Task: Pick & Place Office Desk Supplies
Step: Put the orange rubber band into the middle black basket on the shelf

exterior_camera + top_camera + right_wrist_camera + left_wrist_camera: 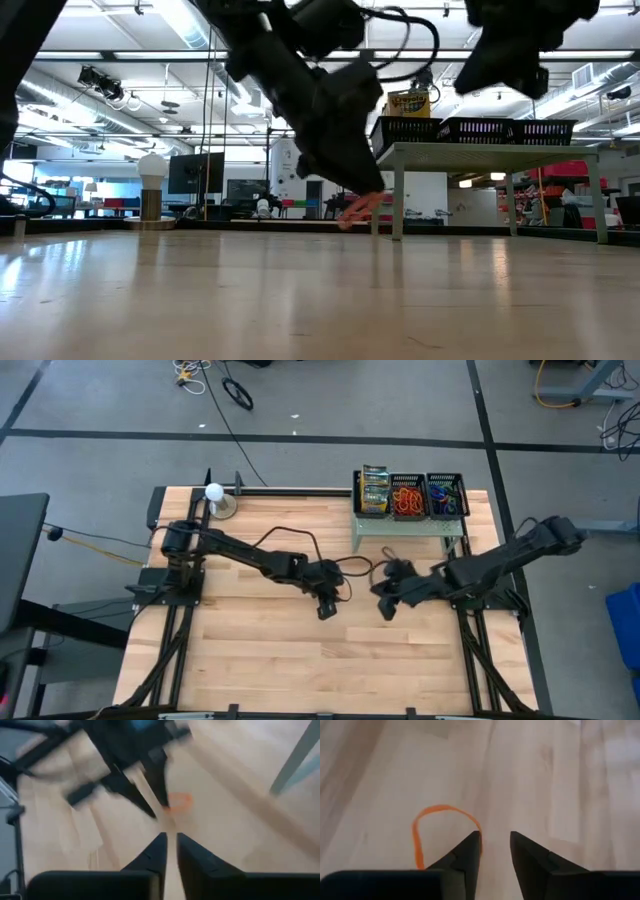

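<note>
We see our right gripper (pixel 171 851) w/ fingers slightly apart over table (pixel 240 825); orange band (pixel 180 801) by left gripper (pixel 157 807).

Pale green shelf (pixel 405 526) at table's (pixel 260 650) back edge; white ball (pixel 213 491) far corner.

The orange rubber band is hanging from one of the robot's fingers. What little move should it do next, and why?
Probably close the left gripper. Its jaws stand apart, and the orange rubber band hangs in the air from one finger, not between them, so it looks still carried. The right gripper moves close by, jaws slightly apart.
</note>
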